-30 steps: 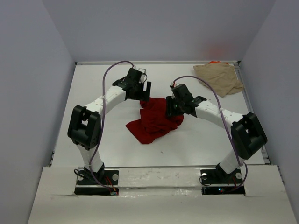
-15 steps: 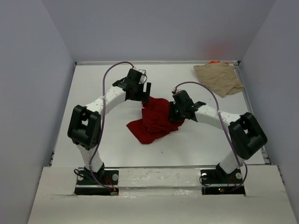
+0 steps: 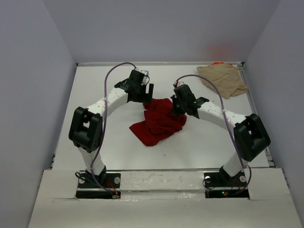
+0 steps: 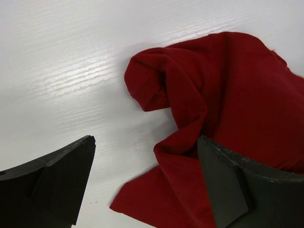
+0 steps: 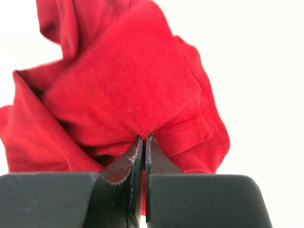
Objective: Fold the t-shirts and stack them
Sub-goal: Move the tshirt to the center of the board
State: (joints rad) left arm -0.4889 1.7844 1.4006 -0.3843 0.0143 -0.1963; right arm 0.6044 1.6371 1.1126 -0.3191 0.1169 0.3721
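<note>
The right fingers (image 5: 124,173) are seen pinched shut on a fold of the dark red t-shirt (image 3: 159,121), which is bunched at the middle of the white desk (image 3: 199,142). The left fingers (image 4: 52,185) are spread wide with nothing gripped, poised at the garment's 11 o'clock edge, one over the cloth, the other over bare desk. A tan t-shirt (image 3: 222,78) is seen folded flat well apart at 2 o'clock, with a sliver of orange fabric (image 3: 218,63) shown at its 12 o'clock edge.
</note>
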